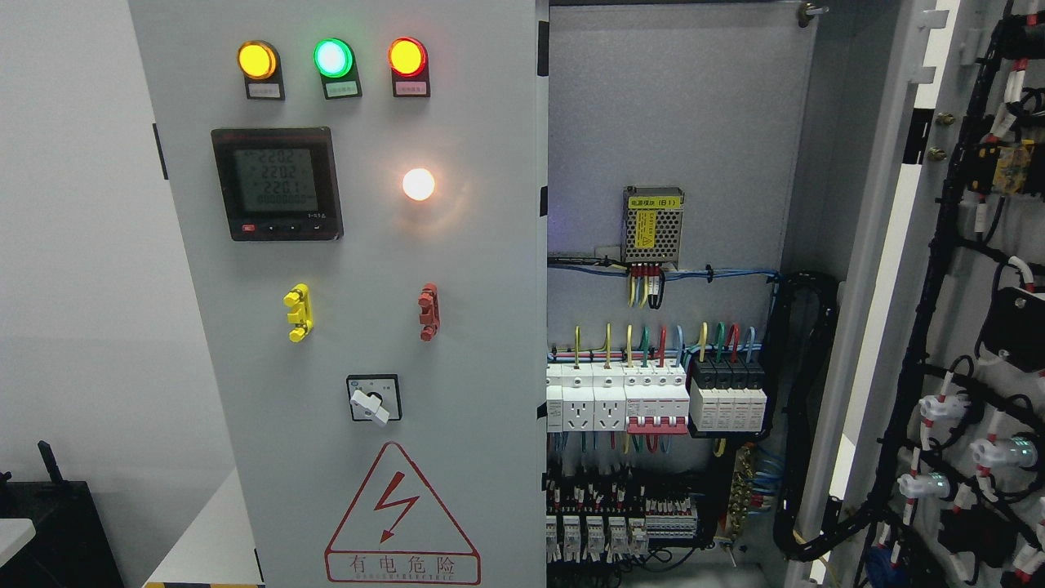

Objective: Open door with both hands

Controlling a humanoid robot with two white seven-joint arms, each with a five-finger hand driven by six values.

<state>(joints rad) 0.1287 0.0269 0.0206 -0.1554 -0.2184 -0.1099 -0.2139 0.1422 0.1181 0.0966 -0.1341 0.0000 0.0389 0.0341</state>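
A grey electrical cabinet fills the head view. Its left door [359, 343] is closed and carries three lit lamps [333, 59], a digital meter [276, 183], a white lamp [418, 184], a yellow handle [298, 312], a red handle [429, 311], a rotary switch [373, 398] and a red warning triangle [400, 518]. The right door [971, 327] is swung open at the right, showing wiring on its inner face. The open cabinet interior [669, 147] shows breakers [653, 400] and a power supply [652, 226]. Neither hand is in view.
A white wall [73, 245] lies left of the cabinet. A dark object [49, 523] and a white surface [204, 539] sit at the lower left. Black cable bundles [804, 408] hang between the cabinet interior and the open door.
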